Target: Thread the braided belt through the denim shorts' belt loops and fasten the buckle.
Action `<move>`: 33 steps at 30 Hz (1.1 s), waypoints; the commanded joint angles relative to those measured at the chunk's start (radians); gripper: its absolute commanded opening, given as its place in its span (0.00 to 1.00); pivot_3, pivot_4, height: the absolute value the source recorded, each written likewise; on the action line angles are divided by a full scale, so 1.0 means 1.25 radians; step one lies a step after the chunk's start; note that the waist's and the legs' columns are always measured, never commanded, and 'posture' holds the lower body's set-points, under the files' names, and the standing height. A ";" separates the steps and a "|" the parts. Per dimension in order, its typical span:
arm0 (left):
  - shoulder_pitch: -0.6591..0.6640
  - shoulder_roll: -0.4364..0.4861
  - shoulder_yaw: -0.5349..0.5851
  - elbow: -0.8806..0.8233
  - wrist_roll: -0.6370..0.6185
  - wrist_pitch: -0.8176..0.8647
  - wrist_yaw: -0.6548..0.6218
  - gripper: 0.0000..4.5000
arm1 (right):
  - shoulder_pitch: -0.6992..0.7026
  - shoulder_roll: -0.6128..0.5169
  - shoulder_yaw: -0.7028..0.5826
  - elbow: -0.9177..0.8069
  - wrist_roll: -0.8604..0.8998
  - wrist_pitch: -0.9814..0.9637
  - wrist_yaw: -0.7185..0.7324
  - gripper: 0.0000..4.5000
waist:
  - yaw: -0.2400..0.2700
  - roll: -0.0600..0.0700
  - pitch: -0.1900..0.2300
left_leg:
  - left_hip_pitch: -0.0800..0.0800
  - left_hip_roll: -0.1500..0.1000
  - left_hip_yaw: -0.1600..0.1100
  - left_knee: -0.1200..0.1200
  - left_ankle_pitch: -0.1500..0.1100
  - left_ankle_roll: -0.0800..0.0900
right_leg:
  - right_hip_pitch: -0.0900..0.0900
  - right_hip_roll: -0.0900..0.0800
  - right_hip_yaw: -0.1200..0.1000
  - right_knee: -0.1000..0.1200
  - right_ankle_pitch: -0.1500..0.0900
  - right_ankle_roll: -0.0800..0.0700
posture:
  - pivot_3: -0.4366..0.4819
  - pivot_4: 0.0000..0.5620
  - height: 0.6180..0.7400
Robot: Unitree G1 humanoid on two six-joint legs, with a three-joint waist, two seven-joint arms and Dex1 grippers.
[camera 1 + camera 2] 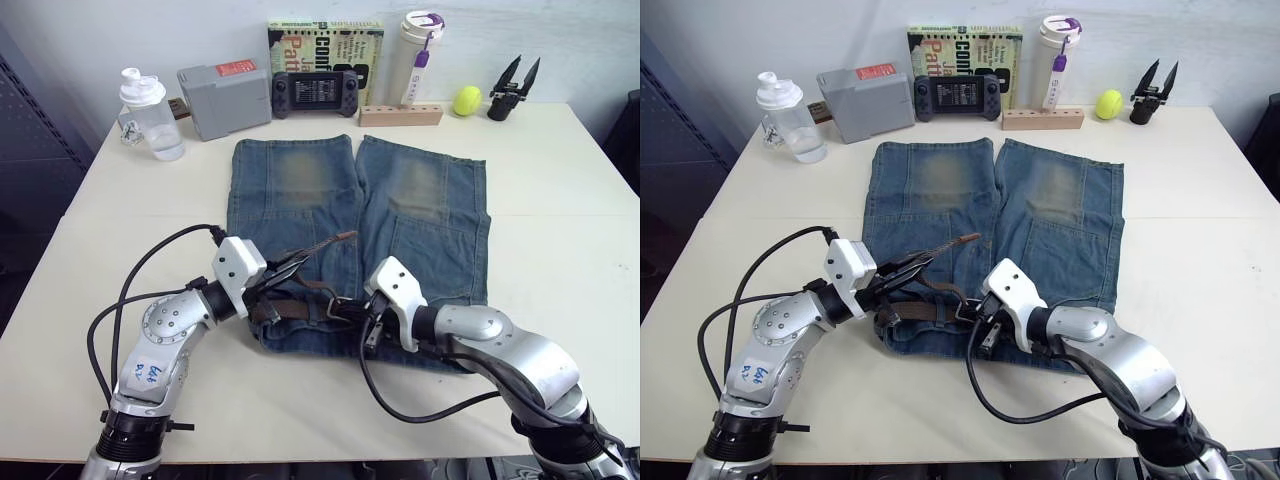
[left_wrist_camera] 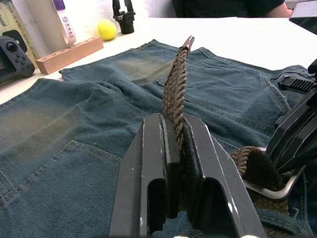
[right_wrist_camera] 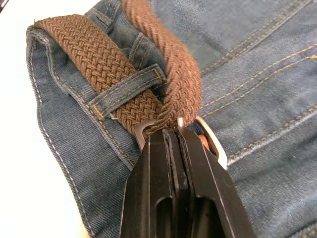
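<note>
Dark-brown braided woven belt (image 3: pixel 104 74) lies along the waistband of the faded blue denim shorts (image 1: pixel 420 215), under a narrow denim belt loop (image 3: pixel 130 90), at the near edge of the pale surface (image 1: pixel 560 250). Left pincer (image 2: pixel 177 141) clamped on the belt's free end, tip (image 2: pixel 187 42) raised over the shorts. Right pincer (image 3: pixel 173 135) closed at the silver-grey metal buckle (image 3: pixel 214 144). Bare surface lies open on both sides; bottles, book and yellow ball (image 1: pixel 466 100) line the far edge.
</note>
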 commanded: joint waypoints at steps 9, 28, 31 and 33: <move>0.057 0.086 0.021 0.050 0.101 -0.169 -0.012 0.00 | -0.020 -0.012 -0.086 -0.040 0.050 -0.007 0.029 0.02 | 0.000 0.000 0.000 | 0.000 0.000 0.000 0.000 0.000 0.000 | 0.000 0.000 0.000 0.000 0.000 0.000 | 0.48 0.27 0.88; 0.063 0.080 0.015 0.069 0.111 -0.209 -0.003 0.00 | -0.024 -0.001 -0.005 0.039 0.009 -0.032 0.020 0.02 | 0.000 0.000 0.000 | 0.000 0.000 0.000 0.000 0.000 0.000 | -0.001 0.000 0.000 0.000 0.000 0.000 | 0.48 0.27 0.88; 0.063 0.079 0.013 0.068 0.113 -0.212 -0.003 0.00 | -0.031 -0.002 0.006 0.054 0.003 -0.028 0.024 0.02 | 0.000 0.001 0.000 | 0.000 0.000 0.000 0.000 0.000 0.000 | -0.001 0.000 0.000 0.000 0.000 0.000 | 0.48 0.27 0.88; 0.062 0.080 0.011 0.067 0.116 -0.215 -0.003 0.00 | -0.039 -0.004 0.020 0.064 0.001 -0.020 0.030 0.02 | -0.001 0.001 0.000 | 0.000 0.000 0.000 0.000 0.000 0.000 | -0.001 0.000 0.000 0.000 0.000 0.000 | 0.48 0.27 0.88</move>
